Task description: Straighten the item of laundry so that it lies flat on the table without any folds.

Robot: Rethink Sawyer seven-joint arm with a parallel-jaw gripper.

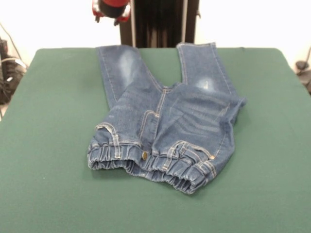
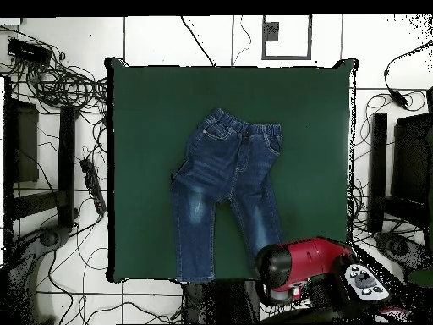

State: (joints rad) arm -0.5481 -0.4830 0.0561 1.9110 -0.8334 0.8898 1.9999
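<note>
While the front view shows us only a red and black piece of the robot arm (image 1: 112, 9) at the top edge, the overhead view shows its bulky red and black body (image 2: 306, 264) at the table's corner, beside one jean leg's hem. We cannot tell whether the gripper is open or closed. A small pair of blue denim jeans (image 1: 165, 126) lies mid-table on the dark green felt table (image 1: 48, 145), legs spread, gathered waistband rumpled, hip folded. Tangled black cables (image 2: 63, 85) surround the table.
</note>
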